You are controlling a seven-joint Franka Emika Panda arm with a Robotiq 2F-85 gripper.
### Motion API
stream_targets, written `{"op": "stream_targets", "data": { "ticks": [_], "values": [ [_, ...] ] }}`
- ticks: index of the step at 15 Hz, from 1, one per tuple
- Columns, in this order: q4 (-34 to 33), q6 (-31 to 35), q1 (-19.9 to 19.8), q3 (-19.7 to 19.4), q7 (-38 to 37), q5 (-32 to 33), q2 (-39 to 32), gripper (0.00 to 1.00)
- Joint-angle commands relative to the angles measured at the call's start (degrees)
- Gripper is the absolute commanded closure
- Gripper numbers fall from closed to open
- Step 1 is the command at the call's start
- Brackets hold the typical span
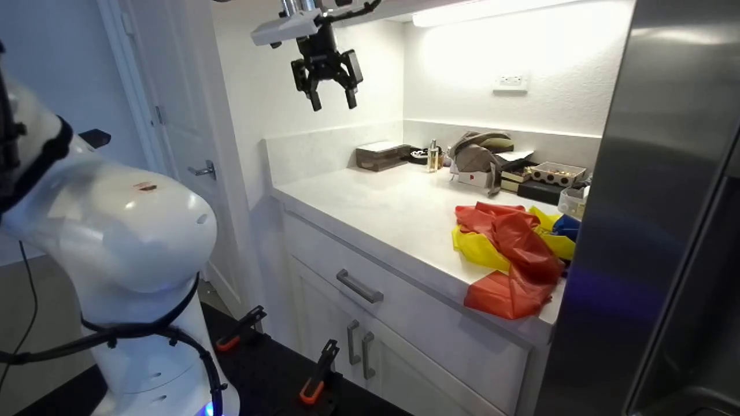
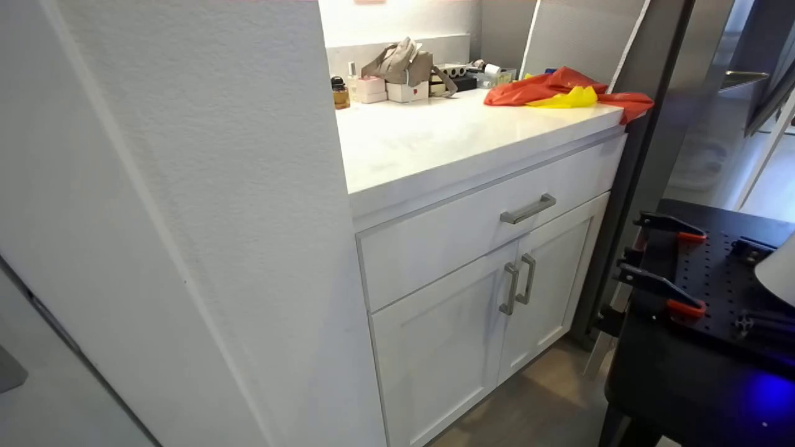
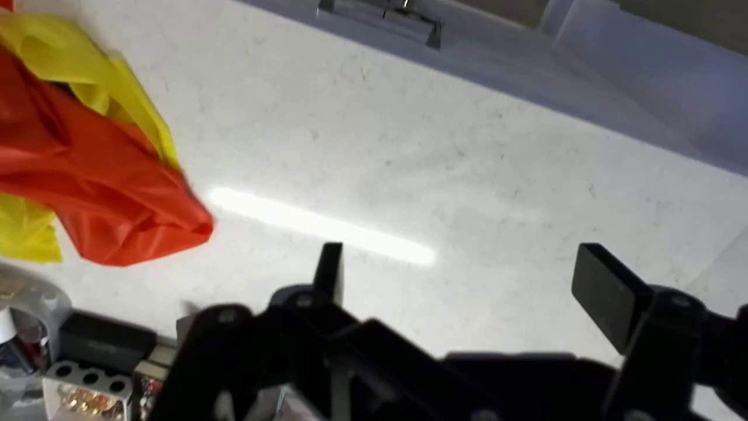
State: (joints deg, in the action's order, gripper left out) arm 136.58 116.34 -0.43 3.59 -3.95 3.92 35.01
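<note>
The crumpled sheet of glossy red, yellow and dark-blue material lies bunched toward one end of a long white countertop, a red fold drooping over the front edge. A tall appliance of brushed steel stands at that end and hides part of the sheet in an exterior view. Under the countertop is a white panelled cabinet, its wide drawer set above two doors, all with grey metal bar handles. The white, rounded robot arm rises from a black tabletop before the cabinet. Its black two-fingered gripper hangs above the countertop, well apart from the sheet; the fingers are spread wide, gripping nothing, and the countertop shows between them in the wrist view. Near the back wall sit smaller things: a low brown box with a pale top, a taupe cloth article draped over a small white box, a white tray with black dots, and a slim amber glass bottle.
</note>
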Motion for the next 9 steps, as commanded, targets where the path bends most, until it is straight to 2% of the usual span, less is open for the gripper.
{"op": "stream_targets", "data": {
  "ticks": [1, 9],
  "values": [
    [-2.6, 4.0, -1.0, 0.9, -3.3, 1.8, 0.7, 0.00],
    [-9.6, 15.0, -3.4, 0.2, -2.4, 6.2, -1.9, 0.00]
  ]
}}
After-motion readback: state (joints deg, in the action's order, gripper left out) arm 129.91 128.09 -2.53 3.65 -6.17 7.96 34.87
